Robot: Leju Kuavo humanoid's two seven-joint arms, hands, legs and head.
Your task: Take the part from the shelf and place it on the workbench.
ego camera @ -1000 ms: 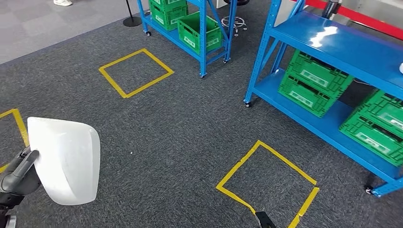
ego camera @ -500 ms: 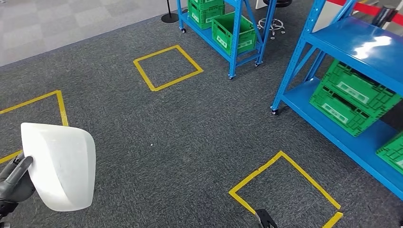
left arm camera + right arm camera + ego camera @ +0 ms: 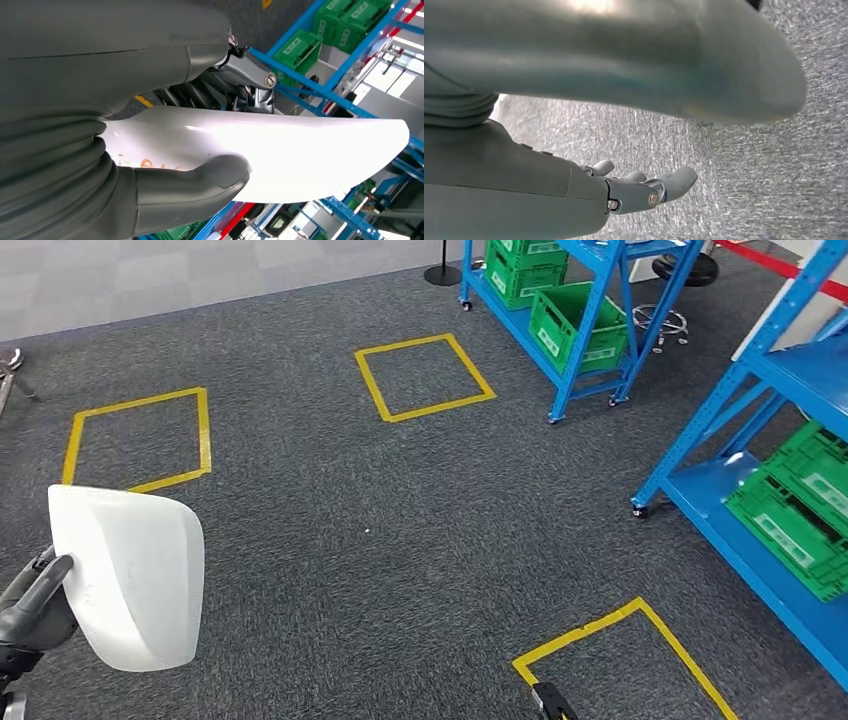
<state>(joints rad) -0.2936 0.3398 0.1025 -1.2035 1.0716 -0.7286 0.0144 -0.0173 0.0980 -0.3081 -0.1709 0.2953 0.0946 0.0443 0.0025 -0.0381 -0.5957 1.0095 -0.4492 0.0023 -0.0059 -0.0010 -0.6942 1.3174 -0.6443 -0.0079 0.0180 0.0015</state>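
My left hand (image 3: 35, 615) grips a white curved shell part (image 3: 130, 575) by its left edge, low at the left of the head view. In the left wrist view the thick grey thumb (image 3: 200, 182) presses on the white part (image 3: 280, 155) and the darker fingers sit behind it. My right hand (image 3: 644, 192) hangs over grey carpet with its fingers loosely extended and nothing in them; a dark tip of that arm (image 3: 550, 702) shows at the bottom edge of the head view.
Blue shelf racks (image 3: 570, 330) with green crates (image 3: 575, 325) stand at the back, and another blue rack (image 3: 745, 530) with green crates (image 3: 800, 510) at the right. Yellow tape squares (image 3: 425, 375) mark the dark carpet.
The whole picture has slid to the right: the camera has turned left. The shelves have shifted toward the right edge. The white part stays in my left hand.
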